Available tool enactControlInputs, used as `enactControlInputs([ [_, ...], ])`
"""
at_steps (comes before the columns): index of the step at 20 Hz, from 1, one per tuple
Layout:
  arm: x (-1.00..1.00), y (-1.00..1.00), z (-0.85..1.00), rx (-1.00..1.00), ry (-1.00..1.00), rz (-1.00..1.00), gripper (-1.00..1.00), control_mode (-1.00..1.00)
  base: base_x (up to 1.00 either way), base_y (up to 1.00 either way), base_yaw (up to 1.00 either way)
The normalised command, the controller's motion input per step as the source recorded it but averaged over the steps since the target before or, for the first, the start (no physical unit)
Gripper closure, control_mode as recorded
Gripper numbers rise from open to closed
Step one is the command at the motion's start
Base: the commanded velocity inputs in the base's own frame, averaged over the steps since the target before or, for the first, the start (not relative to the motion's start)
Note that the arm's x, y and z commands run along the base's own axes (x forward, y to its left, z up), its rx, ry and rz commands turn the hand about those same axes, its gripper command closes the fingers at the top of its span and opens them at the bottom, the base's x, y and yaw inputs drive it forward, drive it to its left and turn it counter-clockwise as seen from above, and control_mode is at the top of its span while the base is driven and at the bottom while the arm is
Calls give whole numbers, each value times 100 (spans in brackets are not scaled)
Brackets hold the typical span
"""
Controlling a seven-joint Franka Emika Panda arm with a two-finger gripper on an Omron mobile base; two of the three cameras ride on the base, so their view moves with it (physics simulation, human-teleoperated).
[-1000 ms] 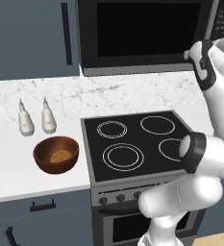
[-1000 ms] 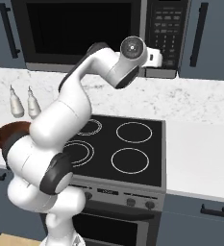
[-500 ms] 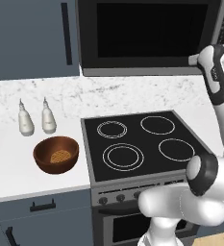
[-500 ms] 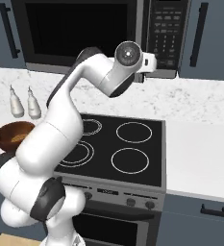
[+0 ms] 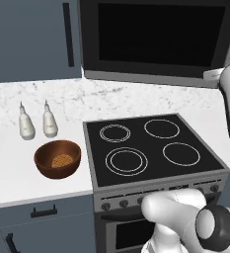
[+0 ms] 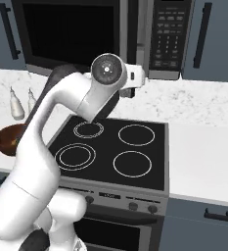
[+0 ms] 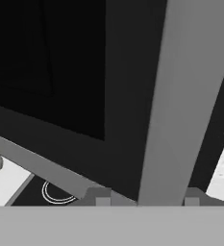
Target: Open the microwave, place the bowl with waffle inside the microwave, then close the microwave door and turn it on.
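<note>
The microwave (image 5: 156, 39) hangs above the stove with its black door (image 6: 71, 34) slightly open. A grey vertical handle (image 6: 141, 34) runs down the door's right side, beside the button panel (image 6: 167, 37). My gripper (image 6: 137, 78) is up at the lower end of that handle (image 7: 180, 86). In the hand view the gripper (image 7: 145, 197) stands open, its two fingertips on either side of the handle and the left one still apart from it. The reddish-brown bowl (image 5: 57, 159) sits on the counter left of the stove, holding the golden waffle (image 5: 60, 161).
The black four-burner stove (image 5: 151, 146) lies under the microwave. Two small white bottles (image 5: 36, 121) stand behind the bowl on the marble counter (image 5: 18, 178). Blue-grey cabinets (image 5: 32, 39) flank the microwave. To the right of the stove is white counter (image 6: 203, 157).
The hand has shifted a little lower and closer along the microwave's front at the handle, while the arm's elbow has swung outward. The bowl has not moved, but the door has begun to swing open.
</note>
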Motion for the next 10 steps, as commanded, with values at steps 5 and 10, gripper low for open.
enactControlInputs([
  [5,-100,100,0,-12,0,-2,100,-100,0,0,0],
  [10,-97,100,0,-15,0,-8,100,-100,0,0,0],
])
